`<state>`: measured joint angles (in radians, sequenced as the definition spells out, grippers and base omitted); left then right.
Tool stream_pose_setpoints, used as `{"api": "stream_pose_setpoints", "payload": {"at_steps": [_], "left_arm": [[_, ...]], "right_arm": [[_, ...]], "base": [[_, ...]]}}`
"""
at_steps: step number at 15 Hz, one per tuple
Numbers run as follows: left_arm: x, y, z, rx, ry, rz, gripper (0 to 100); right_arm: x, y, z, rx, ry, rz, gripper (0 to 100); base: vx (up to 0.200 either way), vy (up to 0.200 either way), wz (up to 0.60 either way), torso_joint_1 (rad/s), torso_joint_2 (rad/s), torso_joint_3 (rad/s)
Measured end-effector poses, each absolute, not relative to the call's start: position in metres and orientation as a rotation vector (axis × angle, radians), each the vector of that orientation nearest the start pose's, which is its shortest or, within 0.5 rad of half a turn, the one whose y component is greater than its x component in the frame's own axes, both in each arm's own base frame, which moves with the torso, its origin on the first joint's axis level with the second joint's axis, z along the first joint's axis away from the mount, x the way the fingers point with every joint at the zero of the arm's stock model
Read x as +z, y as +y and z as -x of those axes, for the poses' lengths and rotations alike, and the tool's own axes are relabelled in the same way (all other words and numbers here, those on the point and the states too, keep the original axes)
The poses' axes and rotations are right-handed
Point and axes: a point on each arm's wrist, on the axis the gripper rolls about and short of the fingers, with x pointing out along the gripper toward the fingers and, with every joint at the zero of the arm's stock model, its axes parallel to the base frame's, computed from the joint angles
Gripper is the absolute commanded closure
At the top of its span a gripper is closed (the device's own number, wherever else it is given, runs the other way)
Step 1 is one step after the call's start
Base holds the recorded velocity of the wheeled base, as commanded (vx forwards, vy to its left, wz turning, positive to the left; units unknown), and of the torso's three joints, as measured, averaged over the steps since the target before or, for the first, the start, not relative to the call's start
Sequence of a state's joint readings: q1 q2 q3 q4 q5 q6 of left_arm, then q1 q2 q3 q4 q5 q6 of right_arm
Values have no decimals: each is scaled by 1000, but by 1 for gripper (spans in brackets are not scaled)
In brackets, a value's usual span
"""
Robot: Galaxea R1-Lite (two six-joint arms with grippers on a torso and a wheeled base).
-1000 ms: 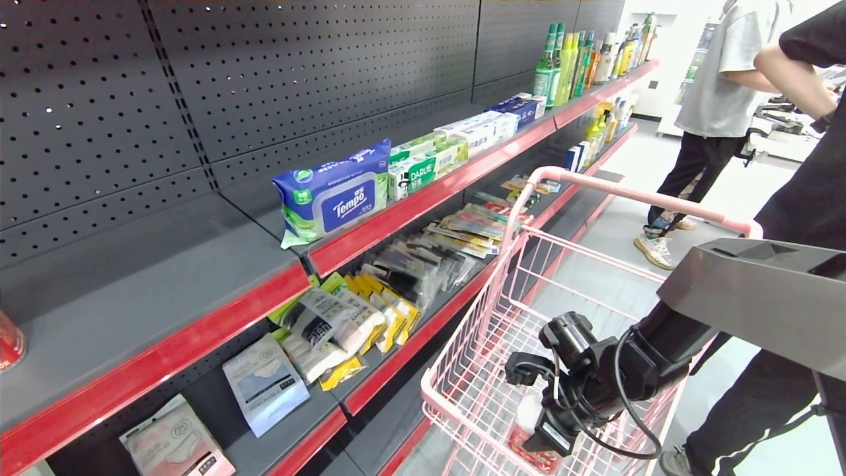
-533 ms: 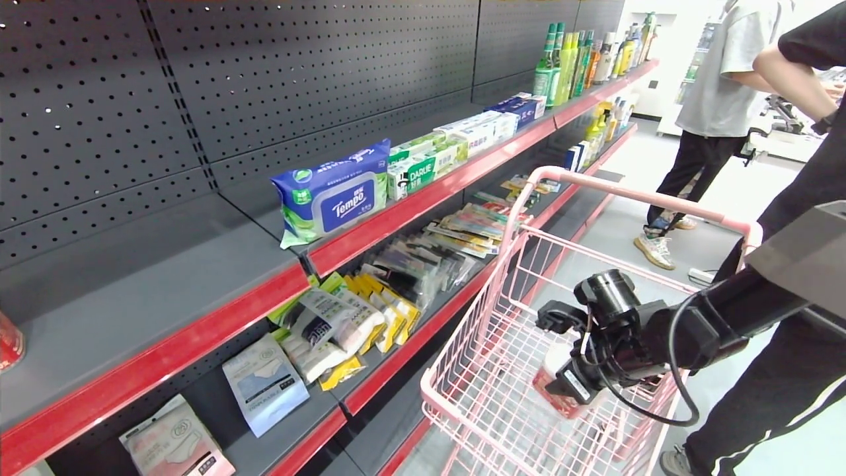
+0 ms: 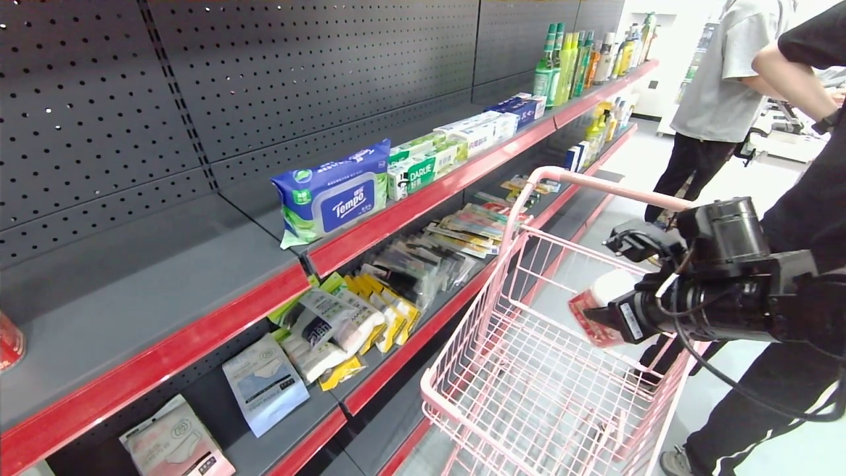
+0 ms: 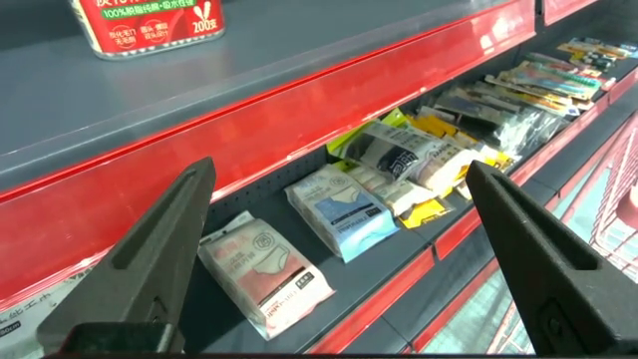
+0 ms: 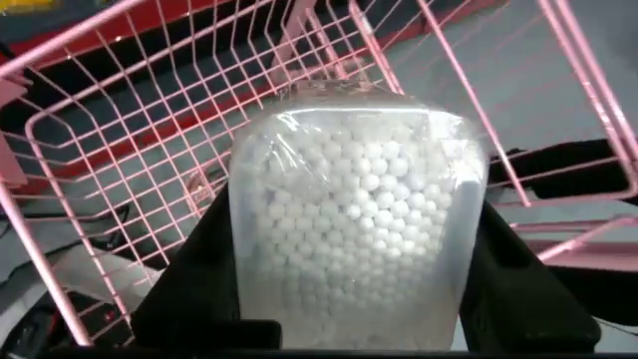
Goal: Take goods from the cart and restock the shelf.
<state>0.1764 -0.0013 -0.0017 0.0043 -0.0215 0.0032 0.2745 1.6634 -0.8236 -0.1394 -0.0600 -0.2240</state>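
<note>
My right gripper [image 3: 605, 317] is shut on a jar [image 3: 593, 305] with a red label and a clear top, held tilted above the pink cart [image 3: 529, 198], near its right side. In the right wrist view the jar [image 5: 359, 189] shows white beads through its top, with a dark finger on each side of it and the cart's wire grid [image 5: 120, 130] below. My left gripper [image 4: 339, 249] stands open before the red-edged shelf [image 4: 299, 100], holding nothing. A similar red-labelled jar [image 4: 150, 25] stands on the grey upper shelf [image 3: 132, 284], at its far left [image 3: 10, 344].
A blue wipes pack [image 3: 330, 195], toothpaste boxes [image 3: 429, 155] and green bottles [image 3: 562, 59] line the upper shelf further right. Bagged goods [image 3: 330, 324] lie on the lower shelf. Two people [image 3: 720, 86] stand right of the cart.
My right arm has lifted the jar out of the cart's basket, up and to the right. The shelf goods have not moved.
</note>
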Motion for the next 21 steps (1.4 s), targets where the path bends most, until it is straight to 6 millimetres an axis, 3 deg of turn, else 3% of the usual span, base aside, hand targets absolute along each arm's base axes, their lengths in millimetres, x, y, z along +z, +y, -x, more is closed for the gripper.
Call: {"api": "stream_pose_setpoints", "payload": {"at_steps": [6, 10, 21], "left_arm": [[75, -5, 23, 155, 2, -5, 0], [75, -5, 23, 156, 2, -4, 0], [75, -5, 23, 155, 2, -5, 0]], "right_arm": [[191, 44, -204, 204, 514, 292, 100], [199, 34, -180, 173, 455, 278, 100], [200, 28, -174, 164, 445, 270, 100]], "base": [[0, 0, 0, 124, -316, -187], [0, 0, 0, 216, -518, -301], [0, 0, 0, 165, -373, -207]]}}
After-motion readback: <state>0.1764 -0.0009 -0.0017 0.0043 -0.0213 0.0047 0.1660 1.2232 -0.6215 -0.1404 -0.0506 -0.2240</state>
